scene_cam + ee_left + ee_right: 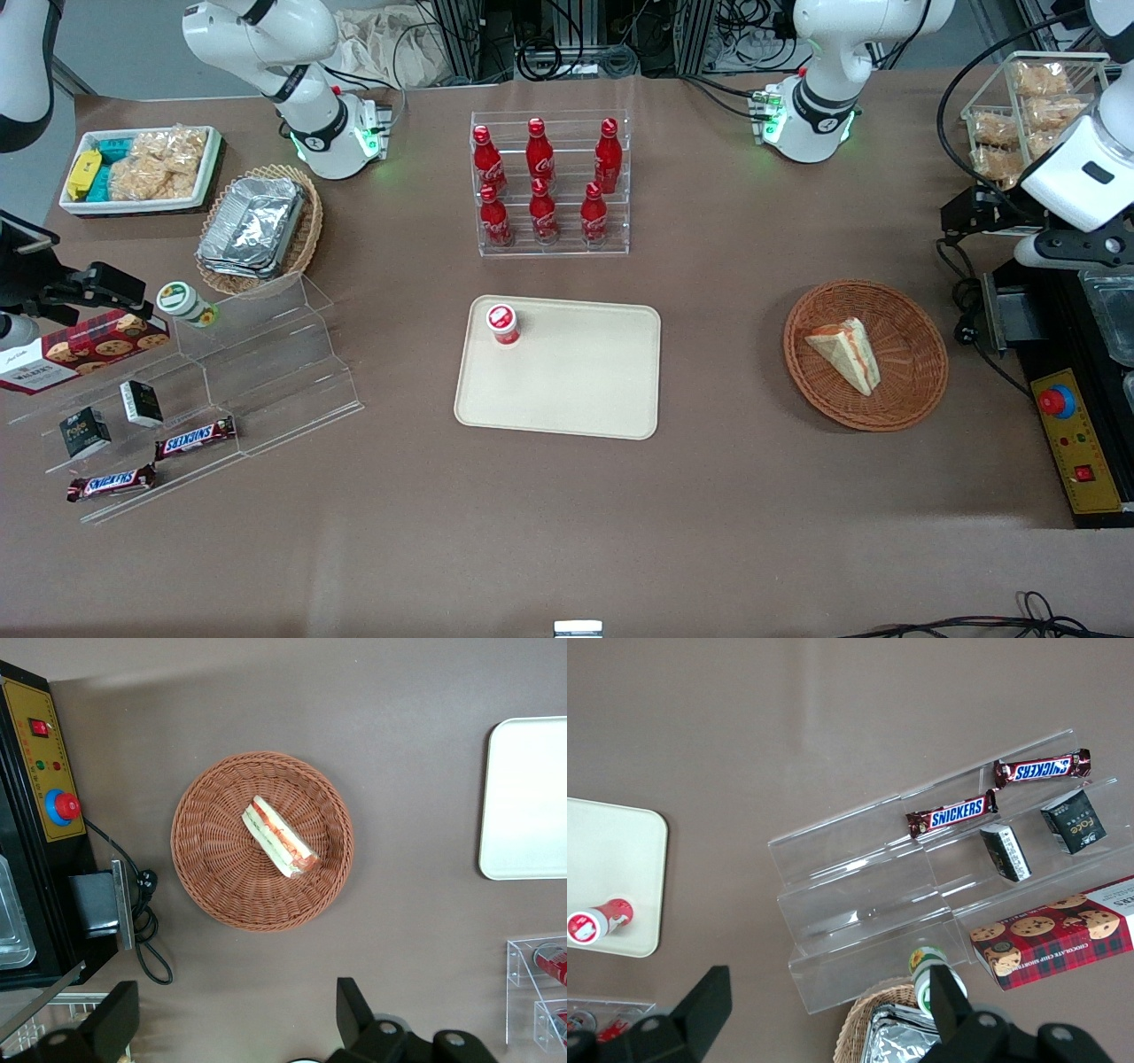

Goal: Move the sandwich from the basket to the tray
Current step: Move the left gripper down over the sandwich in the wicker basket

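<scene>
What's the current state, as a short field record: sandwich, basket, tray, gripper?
sandwich: lying in the basket, not gripped
basket: on the table, toward the working arm's end
tray: mid-table, no sandwich on it; a small red-capped bottle stands on one corner
gripper: open, holding nothing, well above the table with the basket in its wrist view
task step: pick not yet begun

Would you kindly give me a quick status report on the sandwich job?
Gripper open, empty, high over the table beside the basket. Sandwich lying in basket, untouched. Tray holds one small red-capped bottle near a corner; rest bare.
</scene>
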